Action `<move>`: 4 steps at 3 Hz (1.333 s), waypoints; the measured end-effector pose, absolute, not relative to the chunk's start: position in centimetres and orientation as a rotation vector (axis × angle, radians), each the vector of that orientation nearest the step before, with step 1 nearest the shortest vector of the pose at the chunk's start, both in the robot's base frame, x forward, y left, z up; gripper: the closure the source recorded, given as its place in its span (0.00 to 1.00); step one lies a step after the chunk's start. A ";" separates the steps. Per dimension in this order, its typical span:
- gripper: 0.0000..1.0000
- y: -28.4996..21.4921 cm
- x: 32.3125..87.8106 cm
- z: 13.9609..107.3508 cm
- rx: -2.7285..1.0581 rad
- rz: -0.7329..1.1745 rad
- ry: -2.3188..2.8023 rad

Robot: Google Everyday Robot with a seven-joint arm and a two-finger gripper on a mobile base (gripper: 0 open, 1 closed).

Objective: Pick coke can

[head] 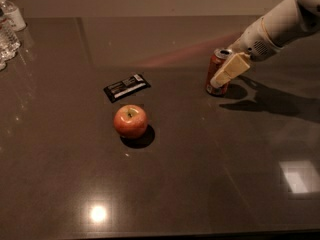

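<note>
The coke can (pixel 214 68) is a small red-orange can with a silver top, standing upright on the dark table (pixel 200 174) at the right. My gripper (pixel 227 72) reaches in from the upper right on a white arm (pixel 280 26). Its cream tip lies across the can's front right side and hides part of the can. The can rests on the table.
A red apple (pixel 130 121) sits left of centre, nearer the front. A black flat packet (pixel 126 87) lies just behind it. Clear water bottles (pixel 7 29) stand at the far left edge. The arm casts a shadow (pixel 265 101) right of the can.
</note>
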State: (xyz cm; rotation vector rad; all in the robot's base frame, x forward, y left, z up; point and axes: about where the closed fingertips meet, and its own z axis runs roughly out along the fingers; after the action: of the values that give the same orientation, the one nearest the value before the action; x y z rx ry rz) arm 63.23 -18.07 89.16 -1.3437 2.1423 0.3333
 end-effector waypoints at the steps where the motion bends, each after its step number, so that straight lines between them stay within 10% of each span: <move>1: 0.41 -18.0 63.0 89.5 -1.331 0.341 2.144; 4: 1.00 -15.8 59.9 96.4 -1.365 0.362 2.056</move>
State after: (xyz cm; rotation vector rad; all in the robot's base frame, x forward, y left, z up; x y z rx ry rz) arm 59.88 -15.84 96.45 -1.3648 2.0555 0.3621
